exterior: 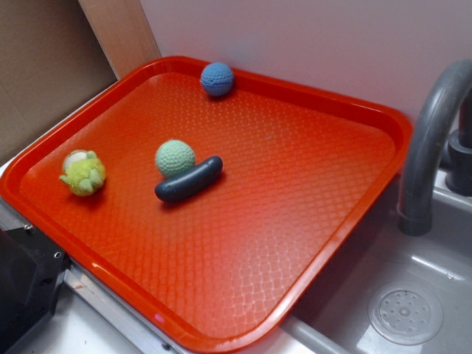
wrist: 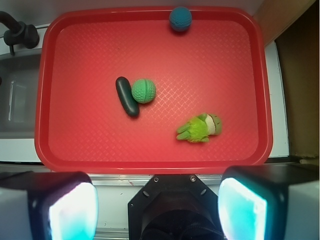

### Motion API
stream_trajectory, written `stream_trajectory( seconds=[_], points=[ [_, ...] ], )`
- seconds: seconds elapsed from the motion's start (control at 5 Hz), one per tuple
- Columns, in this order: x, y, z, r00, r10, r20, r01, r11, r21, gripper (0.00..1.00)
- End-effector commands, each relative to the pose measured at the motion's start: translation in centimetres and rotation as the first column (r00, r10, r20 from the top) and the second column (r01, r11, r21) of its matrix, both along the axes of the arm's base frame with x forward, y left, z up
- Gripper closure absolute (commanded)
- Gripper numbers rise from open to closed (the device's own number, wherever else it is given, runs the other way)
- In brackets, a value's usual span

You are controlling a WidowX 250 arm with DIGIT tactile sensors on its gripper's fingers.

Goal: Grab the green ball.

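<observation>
The green ball, a small round mint-green crocheted ball, rests on the red tray, touching a dark oblong piece. In the wrist view my gripper hangs high over the tray's near edge, open, with nothing between its two wide-apart fingers. The ball lies well ahead of it, slightly left of centre. The gripper itself does not show in the exterior view.
A blue crocheted ball sits at the tray's far rim. A lumpy yellow-green and white fuzzy toy lies on the tray. A grey sink with a tap adjoins the tray.
</observation>
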State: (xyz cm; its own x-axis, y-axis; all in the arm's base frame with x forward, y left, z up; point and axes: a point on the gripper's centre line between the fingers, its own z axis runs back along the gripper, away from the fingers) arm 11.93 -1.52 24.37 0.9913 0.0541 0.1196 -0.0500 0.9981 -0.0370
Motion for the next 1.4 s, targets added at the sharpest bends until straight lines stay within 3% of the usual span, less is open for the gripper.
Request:
stream_trajectory(
  seconds=[0.0,0.2,0.4,0.6,1.0,1.2],
  points=[
    [0.0,0.0,0.0,1.0,0.0,0.0,0.0,1.0,0.0,0.0],
    [3.0,-1.7,-3.2,0.966,0.247,0.072,-0.239,0.966,-0.099,0.0],
    [5.0,-2.1,-7.8,0.875,0.481,0.06,-0.47,0.872,-0.136,0.0],
    [7.1,-2.4,-11.2,0.823,0.568,0.03,-0.557,0.815,-0.158,0.0],
    [10.0,-3.0,-16.0,0.788,0.616,-0.004,-0.604,0.772,-0.195,0.0],
    [11.4,-2.6,-18.5,0.818,0.575,0.018,-0.564,0.808,-0.172,0.0]
  ],
)
